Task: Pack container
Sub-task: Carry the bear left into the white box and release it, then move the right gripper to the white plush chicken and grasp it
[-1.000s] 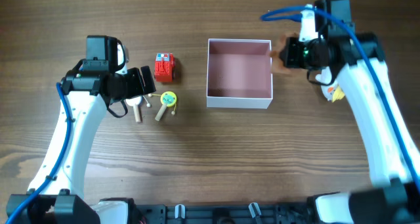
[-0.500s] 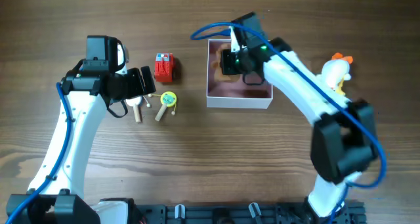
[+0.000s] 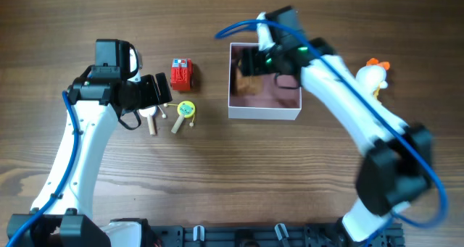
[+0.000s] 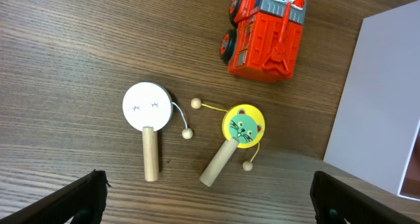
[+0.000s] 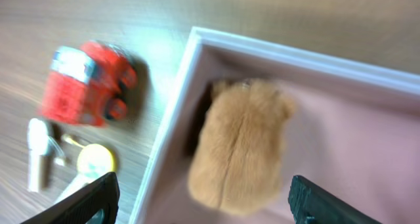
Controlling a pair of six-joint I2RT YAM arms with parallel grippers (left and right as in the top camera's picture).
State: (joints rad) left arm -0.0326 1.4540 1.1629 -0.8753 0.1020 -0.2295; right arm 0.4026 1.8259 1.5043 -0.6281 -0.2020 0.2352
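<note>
The container (image 3: pixel 264 114) is a shallow white box with a pink inside, at the table's middle back. A brown plush toy (image 5: pixel 239 145) lies inside it against the left wall (image 5: pixel 174 106), and shows dimly from overhead (image 3: pixel 246 84). My right gripper (image 3: pixel 251 61) hangs over that corner, open, with a finger on either side of the plush and clear of it (image 5: pixel 207 201). My left gripper (image 3: pixel 163 93) stands wide open left of the container, holding nothing (image 4: pixel 210 198). The container's white outer wall (image 4: pixel 380 99) shows at the right of the left wrist view.
A red fire truck (image 3: pixel 182 73) stands left of the container. Below it lie a yellow cat-face rattle drum (image 4: pixel 243 127) and a white rattle drum (image 4: pixel 147 106), side by side under my left gripper. A white duck toy (image 3: pixel 371 77) sits right of the container.
My right arm swung from right of the container to over its left side with the plush, then its jaws opened and let the plush go inside. The left arm has not moved.
</note>
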